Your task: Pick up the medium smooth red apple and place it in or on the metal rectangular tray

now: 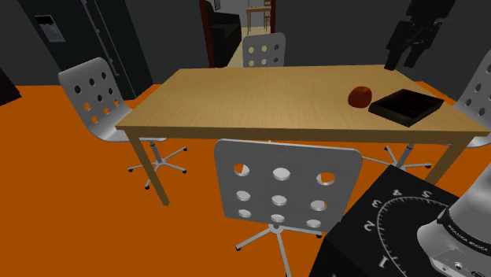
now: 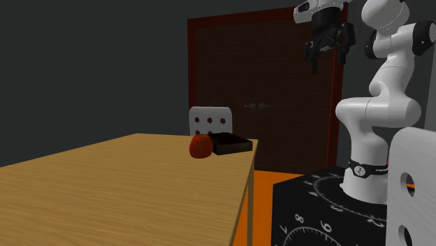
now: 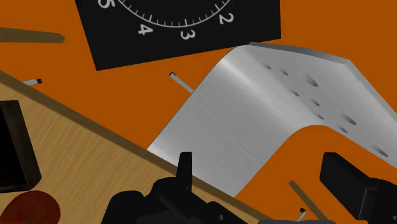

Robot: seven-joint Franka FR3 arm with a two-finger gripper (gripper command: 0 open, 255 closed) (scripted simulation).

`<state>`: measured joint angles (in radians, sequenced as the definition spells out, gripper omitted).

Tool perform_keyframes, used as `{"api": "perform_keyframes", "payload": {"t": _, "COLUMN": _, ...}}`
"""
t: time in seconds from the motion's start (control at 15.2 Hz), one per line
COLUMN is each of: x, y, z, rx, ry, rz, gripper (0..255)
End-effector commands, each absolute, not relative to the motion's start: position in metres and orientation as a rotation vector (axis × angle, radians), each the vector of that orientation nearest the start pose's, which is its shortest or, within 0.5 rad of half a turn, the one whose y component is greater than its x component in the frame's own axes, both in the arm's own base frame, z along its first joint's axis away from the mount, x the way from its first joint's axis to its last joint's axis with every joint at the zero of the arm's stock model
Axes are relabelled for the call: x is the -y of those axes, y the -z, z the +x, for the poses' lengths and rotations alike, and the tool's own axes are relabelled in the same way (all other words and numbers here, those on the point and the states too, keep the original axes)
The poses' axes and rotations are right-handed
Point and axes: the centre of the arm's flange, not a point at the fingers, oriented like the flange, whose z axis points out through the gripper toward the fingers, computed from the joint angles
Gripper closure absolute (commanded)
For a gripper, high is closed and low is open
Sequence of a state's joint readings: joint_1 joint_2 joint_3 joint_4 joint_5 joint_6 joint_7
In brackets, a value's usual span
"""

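Smooth dark-red round apple (image 1: 359, 96) on the light wooden worktop (image 1: 260, 98), at the dark rectangular tray's (image 1: 405, 106) nine o'clock in the shoulder view; black jaws high above, wide apart, empty.

Apple (image 1: 359, 96) (image 2: 200, 147) (image 3: 28, 207): dark red, smooth, round. Sits on the wooden table (image 1: 260, 102), near the table end at the shoulder view's right.

Tray (image 1: 405, 106) (image 2: 232, 143) (image 3: 14, 149): dark, nearly black, shallow, rectangular, raised rim. Lies flat on the same table end, close to the edge.

Apple is just beside the tray, outside it; contact cannot be told.
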<state>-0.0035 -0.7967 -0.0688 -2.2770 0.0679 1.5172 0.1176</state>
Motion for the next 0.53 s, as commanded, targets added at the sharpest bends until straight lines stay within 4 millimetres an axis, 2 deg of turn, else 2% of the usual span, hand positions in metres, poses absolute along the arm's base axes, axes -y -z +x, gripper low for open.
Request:
{"api": "perform_keyframes", "payload": {"t": 0.0, "x": 0.022, "y": -0.626, "z": 0.298, "rx": -0.249, "ry": 0.048, "rz": -3.013, "gripper": 0}}
{"api": "perform_keyframes", "payload": {"t": 0.46, "x": 0.097, "y": -0.587, "z": 0.328, "rx": -0.172, "ry": 0.049, "rz": -3.04, "gripper": 0}}
